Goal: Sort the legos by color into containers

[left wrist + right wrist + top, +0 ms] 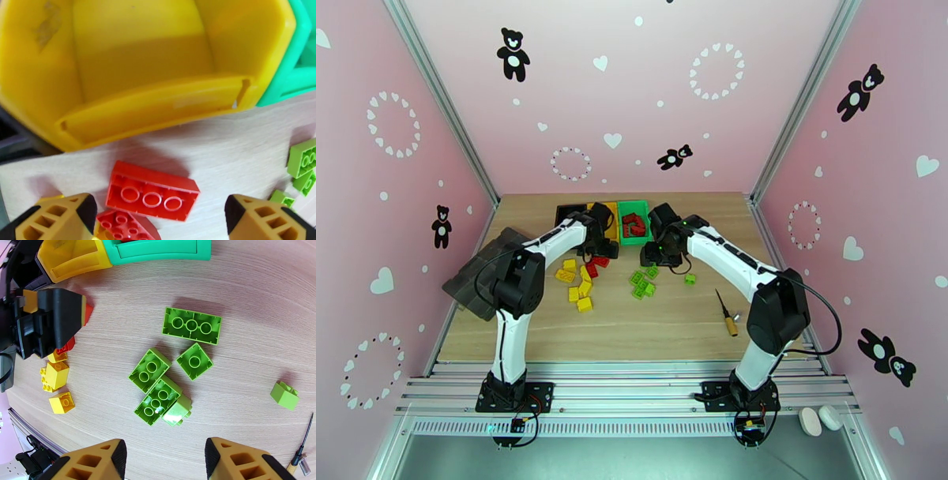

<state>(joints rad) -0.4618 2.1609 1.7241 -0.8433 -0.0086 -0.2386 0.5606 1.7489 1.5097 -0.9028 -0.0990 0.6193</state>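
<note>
**Left gripper** point(160, 209): spread wide, gripping nothing. Hangs low over a red brick point(154, 195) lying underside-up at lower centre of the left wrist view. Second red brick point(122, 225) touching the first at lower left.

**Right gripper** point(165, 455): parted to a middling width, gripping nothing. Hovers at bottom centre of the right wrist view, just below a green cluster point(168, 370) of five bricks, most underside-up. Lone green brick point(284, 395) at right, well apart.

**Yellow bricks** point(575, 283): loose, left of centre in the top view, beside the left arm.

**Containers**: black bin point(567, 208), yellow bin point(150, 104) and green bin point(635, 241), in a row at the far edge of the table. Sorted red bricks point(633, 223) already inside the green bin (so bin colour does not match brick colour here).

**Not for sorting**: screwdriver point(726, 313) at lower right, dark tray point(486, 272) at left.

**Hazards, as judged:**
- Pinching two red bricks at once, or nudging the neighbour away, owing to their contact.
- Long axis of the red brick set along the jaw line, hence a near-full-width grip, likely to slip or pivot.
- Same trouble in the green cluster, with bricks packed edge to edge.
- Both wrists close together near the bins, so a risk of collision on the carry.
- Mis-sorting green bricks into the green bin, on top of the red.
</note>
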